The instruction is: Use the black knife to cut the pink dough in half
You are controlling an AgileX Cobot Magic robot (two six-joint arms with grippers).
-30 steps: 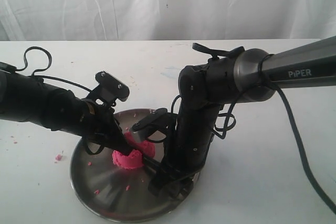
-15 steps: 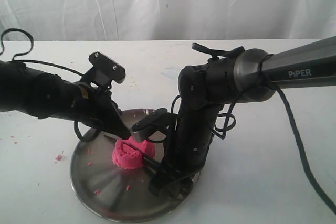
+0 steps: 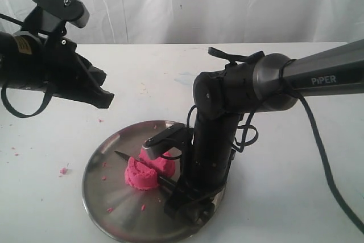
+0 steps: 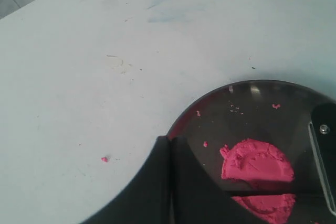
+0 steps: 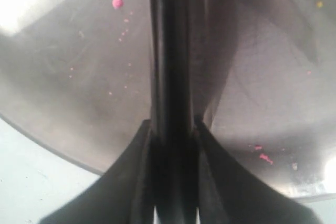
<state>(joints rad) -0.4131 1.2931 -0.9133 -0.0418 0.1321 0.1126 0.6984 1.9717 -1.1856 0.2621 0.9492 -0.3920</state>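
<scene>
Left claw (image 3: 102, 99) now off plate (image 3: 102, 197)

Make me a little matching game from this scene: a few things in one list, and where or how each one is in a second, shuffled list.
Things:
1. pink dough
2. black knife
3. left gripper
4. steel plate

States:
A. raised above the table, off to one side of the plate
B. lies flat on the white table, dotted with pink crumbs
C. two lumps with a slit between them
D. held by the right gripper, blade lying in the slit

Pairs: 1-C, 2-D, 3-A, 4-B
</scene>
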